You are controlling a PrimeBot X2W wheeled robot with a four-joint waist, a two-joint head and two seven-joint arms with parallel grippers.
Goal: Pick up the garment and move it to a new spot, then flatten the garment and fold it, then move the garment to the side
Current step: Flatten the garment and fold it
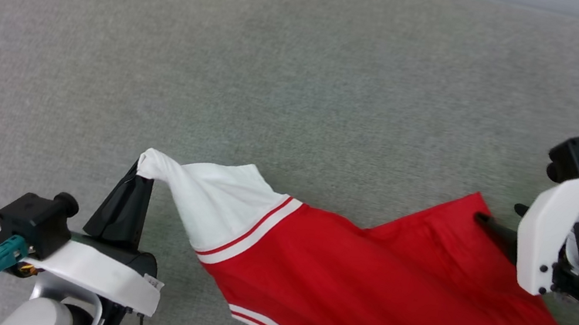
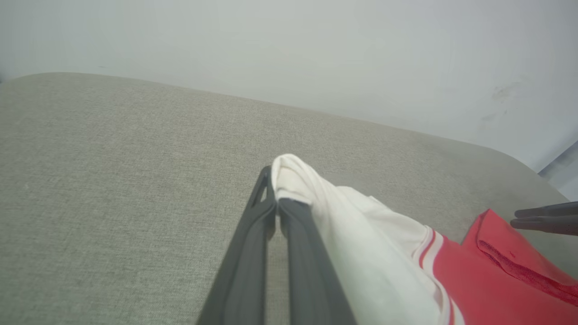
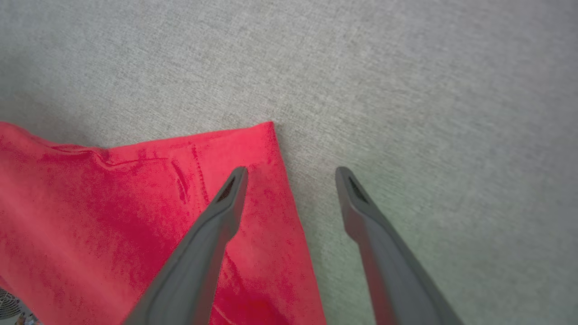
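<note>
We find the garment (image 1: 363, 283) lying on the near half of the grey cushion (image 1: 282, 66), red body to the cushion's right, white sleeve stretched toward its left. Left gripper (image 1: 138, 170) is clamped on the sleeve tip, cloth bunched btwn the fingers. Right gripper (image 3: 291, 175) stands spread at the red hem corner: one finger over cloth, the other over bare cushion; contact w/ cloth not determinable. Garment's near portion is cut off by the head view's bottom edge.

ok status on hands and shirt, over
Left hand shut on white sleeve of red jersey T-shirt. Right hand open over its red corner. Shirt rumpled on grey fabric surface, not yet flat. Nothing in the way.
</note>
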